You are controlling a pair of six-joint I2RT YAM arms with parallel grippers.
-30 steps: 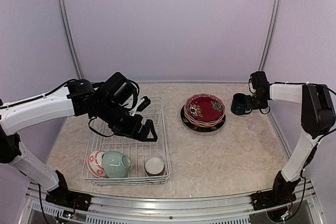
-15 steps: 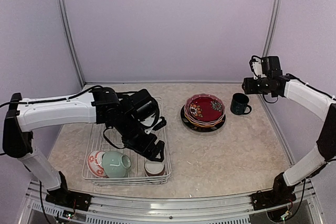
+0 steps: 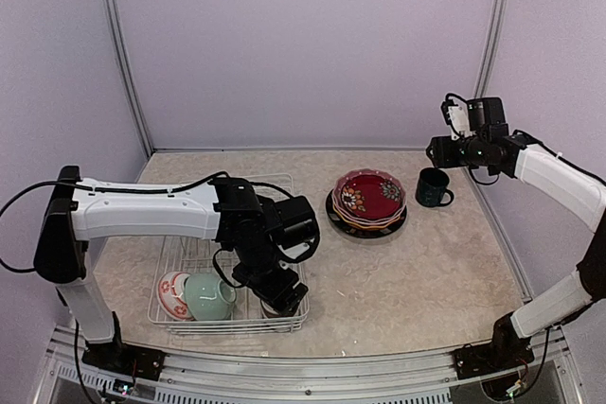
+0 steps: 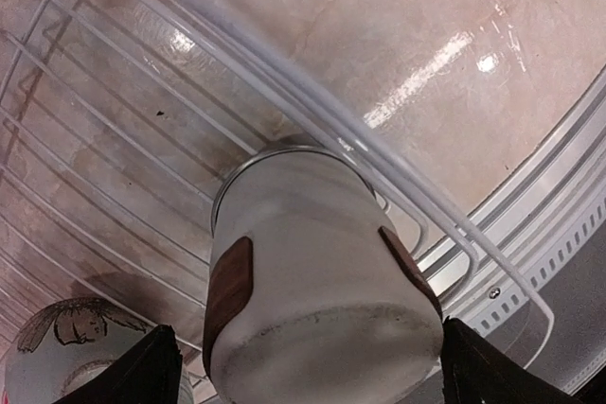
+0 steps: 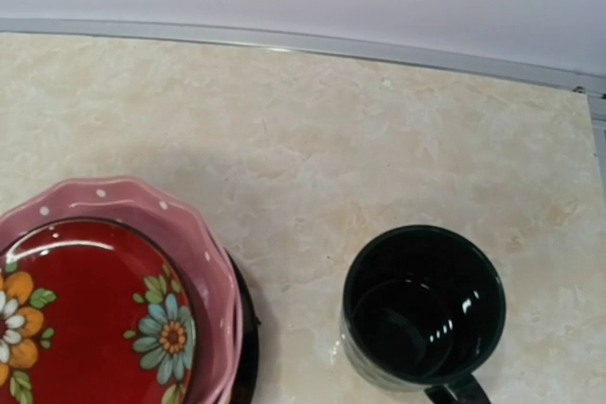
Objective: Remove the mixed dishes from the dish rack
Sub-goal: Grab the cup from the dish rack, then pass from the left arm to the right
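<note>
Straddling the brown-white cup point(image 4: 322, 272) at 5 o'clock in the dish rack point(image 3: 218, 326), left tool point(image 4: 317, 366) is gaping wide, empty; center before squeezing.

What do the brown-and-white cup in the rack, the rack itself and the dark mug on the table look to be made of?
Brown-and-white cup: likely ceramic, with a dull off-white surface, faint speckling and brown patches.
White wire dish rack: probably coated metal, judging by its thin, smooth, glossy white rods.
Dark mug: seemingly glazed ceramic, with sharp highlights inside.
</note>
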